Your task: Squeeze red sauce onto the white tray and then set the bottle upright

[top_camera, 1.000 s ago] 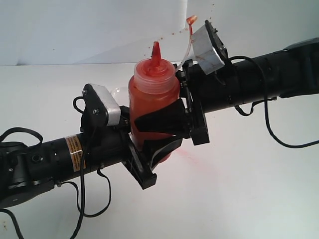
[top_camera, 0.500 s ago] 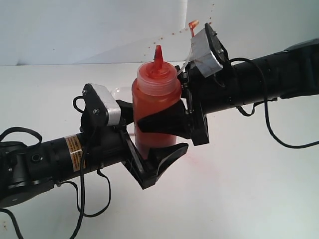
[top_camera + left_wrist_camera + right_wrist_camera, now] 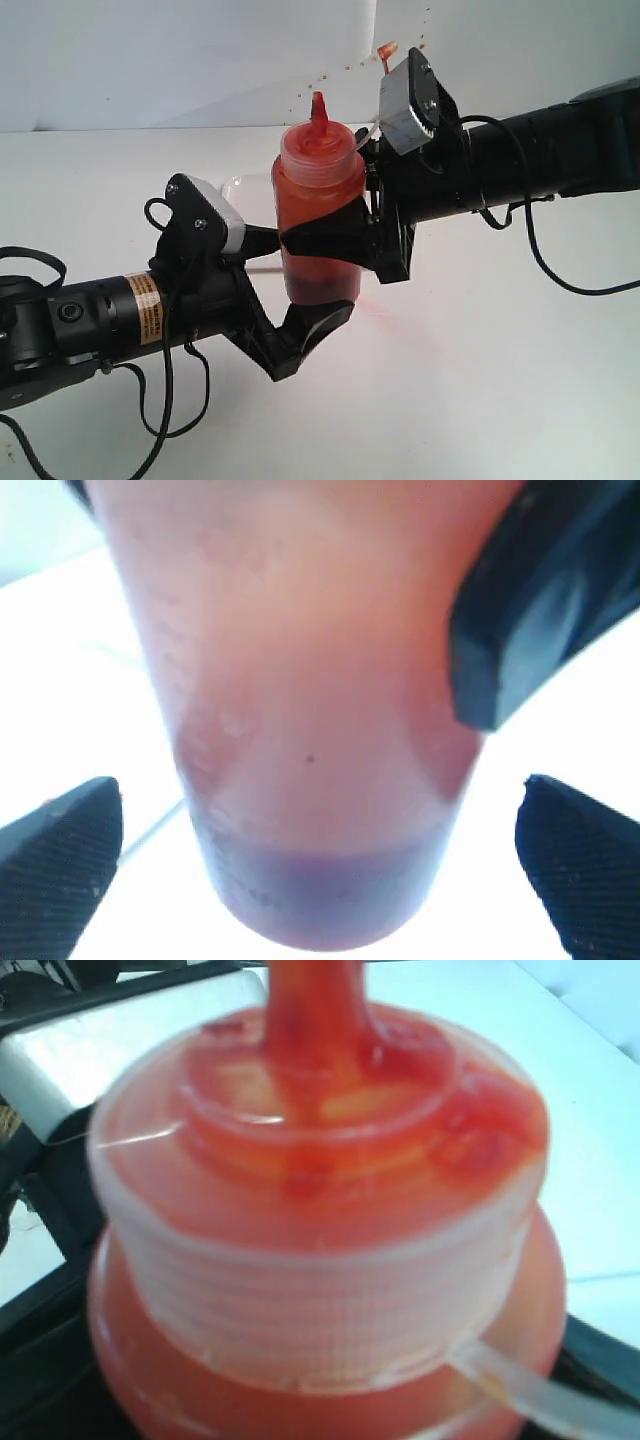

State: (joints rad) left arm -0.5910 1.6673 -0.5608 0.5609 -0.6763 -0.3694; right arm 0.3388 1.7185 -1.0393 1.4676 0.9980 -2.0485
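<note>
The bottle (image 3: pixel 318 205), translucent orange-red with a pointed nozzle, stands upright at the middle, its cap (image 3: pixel 386 48) dangling on a thin tether. My right gripper (image 3: pixel 335 240) is shut on its body from the right, and its view is filled by the bottle's sauce-smeared collar (image 3: pixel 320 1160). My left gripper (image 3: pixel 290 282) is open, its fingers spread on either side of the bottle's lower part without touching. In its view the dark fingertips (image 3: pixel 60 865) flank the bottle's darker base (image 3: pixel 320 890). Only a rounded corner of the white tray (image 3: pixel 240 183) shows. The red sauce blob is hidden.
A faint pink smear (image 3: pixel 378 302) lies on the white surface to the right of the bottle's base. Tiny red specks (image 3: pixel 345 68) dot the pale back wall. Black cables (image 3: pixel 560 270) trail from both arms across the table.
My left gripper has let go of the bottle, opened and drawn back down and to the left. The bottle, still in my right gripper, has straightened up and shifted slightly right.
</note>
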